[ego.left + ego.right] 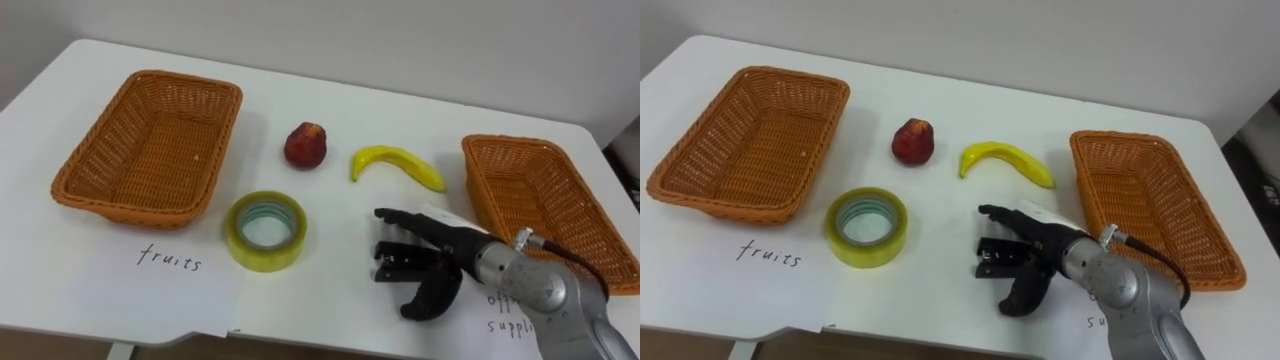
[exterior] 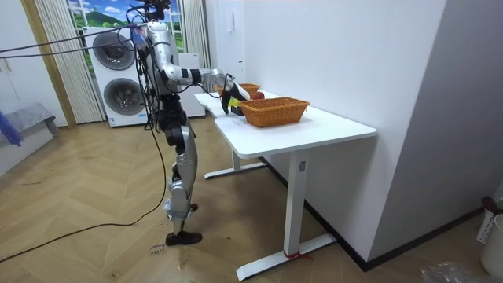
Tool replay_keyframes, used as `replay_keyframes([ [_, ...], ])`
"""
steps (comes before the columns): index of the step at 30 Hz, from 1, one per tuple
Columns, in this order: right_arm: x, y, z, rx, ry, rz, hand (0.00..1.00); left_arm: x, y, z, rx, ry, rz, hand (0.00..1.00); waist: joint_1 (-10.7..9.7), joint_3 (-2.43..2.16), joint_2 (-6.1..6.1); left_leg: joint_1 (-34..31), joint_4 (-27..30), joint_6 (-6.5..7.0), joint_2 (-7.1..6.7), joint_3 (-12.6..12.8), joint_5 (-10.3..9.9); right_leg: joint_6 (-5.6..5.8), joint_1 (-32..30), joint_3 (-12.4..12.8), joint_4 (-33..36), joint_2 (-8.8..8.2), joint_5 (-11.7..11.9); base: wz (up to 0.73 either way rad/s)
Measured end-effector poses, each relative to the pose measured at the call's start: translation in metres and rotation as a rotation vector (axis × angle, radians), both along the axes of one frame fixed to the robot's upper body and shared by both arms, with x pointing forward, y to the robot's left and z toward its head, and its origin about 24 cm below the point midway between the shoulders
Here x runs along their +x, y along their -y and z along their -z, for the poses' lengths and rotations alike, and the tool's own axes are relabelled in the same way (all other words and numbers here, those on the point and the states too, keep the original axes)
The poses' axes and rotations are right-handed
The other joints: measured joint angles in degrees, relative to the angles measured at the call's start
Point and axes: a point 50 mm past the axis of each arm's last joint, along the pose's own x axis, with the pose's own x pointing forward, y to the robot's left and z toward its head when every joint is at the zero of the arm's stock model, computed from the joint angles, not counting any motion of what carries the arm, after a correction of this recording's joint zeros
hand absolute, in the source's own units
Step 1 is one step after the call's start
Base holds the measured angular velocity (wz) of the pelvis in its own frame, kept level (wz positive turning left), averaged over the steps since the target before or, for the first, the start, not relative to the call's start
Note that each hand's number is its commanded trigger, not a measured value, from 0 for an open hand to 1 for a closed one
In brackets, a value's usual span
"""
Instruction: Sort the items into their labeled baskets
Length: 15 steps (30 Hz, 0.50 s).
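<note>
A red fruit point(image 1: 306, 145) and a yellow banana point(image 1: 397, 164) lie on the white table point(image 1: 330, 300) between two woven baskets. The left basket point(image 1: 150, 148) sits behind a sheet marked "fruits" point(image 1: 170, 260). The right basket point(image 1: 545, 205) stands empty at the table's right. A roll of yellowish tape point(image 1: 266, 231) lies flat near the front. My right hand point(image 1: 450, 255) comes in from the lower right, open, its fingers stretched over a small black stapler point(image 1: 398, 262) and its thumb on the near side. In the room view the hand point(image 2: 222, 82) reaches over the table.
A second paper label point(image 1: 505, 315) lies under my right forearm, in front of the right basket. The table's front edge runs close below the tape and the labels. In the room view I stand at the table's long front side, with washing machines point(image 2: 119, 79) behind me.
</note>
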Motion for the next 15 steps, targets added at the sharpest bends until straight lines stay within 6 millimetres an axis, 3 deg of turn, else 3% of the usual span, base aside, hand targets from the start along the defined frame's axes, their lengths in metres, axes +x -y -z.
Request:
replay_keyframes([
  [15, 0.013, 0.001, -0.006, -0.082, 0.061, 0.044, 1.0, 0.001, 0.0, -0.001, 0.021, 0.011, -0.004, 0.0, 0.1, -0.14, 0.26, -0.06, -0.38, 0.0, 0.02, -0.31, 0.0, 0.0, -0.16, -0.99, -0.11, 0.0, 0.0, 0.01],
])
